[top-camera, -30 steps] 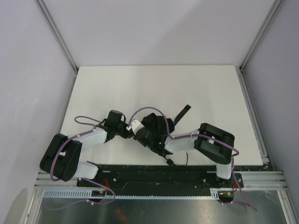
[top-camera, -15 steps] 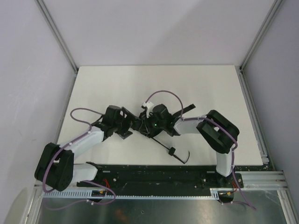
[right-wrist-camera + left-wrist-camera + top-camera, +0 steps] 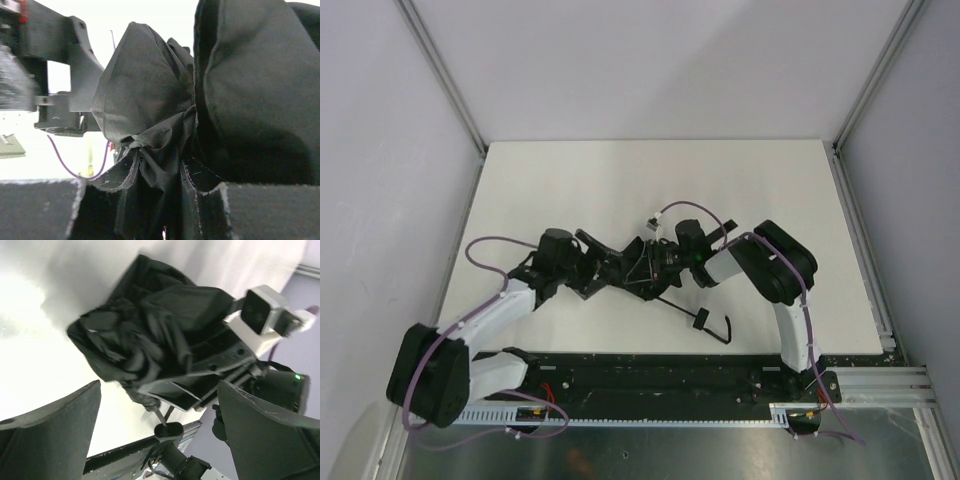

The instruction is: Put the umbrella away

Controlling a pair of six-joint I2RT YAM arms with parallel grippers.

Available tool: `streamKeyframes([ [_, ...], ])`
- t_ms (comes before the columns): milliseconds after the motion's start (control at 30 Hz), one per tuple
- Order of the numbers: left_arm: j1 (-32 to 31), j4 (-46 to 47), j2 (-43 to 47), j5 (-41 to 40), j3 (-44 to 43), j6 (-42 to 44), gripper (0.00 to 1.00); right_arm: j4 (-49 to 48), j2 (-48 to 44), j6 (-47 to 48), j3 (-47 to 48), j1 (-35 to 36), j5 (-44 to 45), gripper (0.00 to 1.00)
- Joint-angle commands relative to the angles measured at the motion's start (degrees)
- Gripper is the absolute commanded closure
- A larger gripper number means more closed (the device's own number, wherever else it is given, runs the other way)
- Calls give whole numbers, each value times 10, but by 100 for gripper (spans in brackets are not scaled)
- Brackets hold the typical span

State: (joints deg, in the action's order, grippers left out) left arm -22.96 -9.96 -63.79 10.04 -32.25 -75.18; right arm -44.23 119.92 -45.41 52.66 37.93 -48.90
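Note:
The umbrella (image 3: 632,268) lies on the white table (image 3: 570,190) between the two arms, its black canopy (image 3: 145,347) crumpled into a bunch. Its thin shaft runs toward the near edge and ends in the small knob handle (image 3: 700,320) with a strap loop (image 3: 724,331); the handle (image 3: 169,430) also shows low in the left wrist view. My right gripper (image 3: 653,264) comes in from the right, shut on the canopy fabric (image 3: 145,100), which fills the gap between its fingers (image 3: 270,210). My left gripper (image 3: 599,265) stands wide open just left of the canopy, fingers (image 3: 50,430) apart from the fabric.
Grey walls and aluminium posts (image 3: 445,85) close in the table on three sides. A black mounting rail (image 3: 650,372) runs along the near edge. Purple cables (image 3: 490,245) loop over both arms. A loose black closure strap (image 3: 720,232) sticks out behind the right wrist.
My left gripper has opened and let go of the canopy. The right arm has kept the umbrella about where it was, and the handle has swung out rightward.

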Motion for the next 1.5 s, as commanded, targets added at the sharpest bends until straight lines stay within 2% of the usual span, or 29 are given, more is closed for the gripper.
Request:
streamKeyframes([
  [0, -6, 33, -51, 36, 12, -60, 1, 21, 48, -91, -36, 1, -37, 100],
  [333, -34, 128, -154, 13, 38, -116, 1, -58, 59, -151, -46, -2, -57, 100],
  [400, -37, 141, -172, 8, 49, -119, 3, -63, 59, -153, -46, -2, -60, 100],
  [500, -41, 153, -195, -8, 55, -100, 17, -61, 58, -145, -46, -2, -63, 100],
  [567, -44, 161, -201, -22, 60, -88, 36, -57, 57, -138, -46, -2, -66, 100],
  [667, -47, 173, -196, -39, 67, -69, 71, -42, 50, -121, -45, 0, -63, 100],
  [733, -49, 174, -191, -44, 68, -59, 86, -18, 38, -97, -45, 0, -54, 99],
  [833, -54, 173, -182, -49, 68, -50, 93, 31, 11, -59, -41, -1, -35, 85],
  [900, -61, 166, -174, -55, 68, -48, 98, 99, -22, -11, -32, -2, -11, 72],
  [1000, -68, 147, -162, -65, 64, -44, 100, 216, -88, 82, -17, 3, 48, 46],
  [1067, -71, 137, -152, -68, 61, -44, 100, 290, -137, 146, -6, 14, 108, 33],
  [1233, -74, 68, -140, -75, 36, -49, 100, 406, -238, 280, 11, 75, 292, 15],
  [1333, -75, 40, -145, -70, 23, -58, 100, 419, -263, 334, 13, 131, 409, 11],
  [1467, -77, 22, -157, -60, 14, -69, 100, 399, -246, 387, 18, 209, 554, 7],
])
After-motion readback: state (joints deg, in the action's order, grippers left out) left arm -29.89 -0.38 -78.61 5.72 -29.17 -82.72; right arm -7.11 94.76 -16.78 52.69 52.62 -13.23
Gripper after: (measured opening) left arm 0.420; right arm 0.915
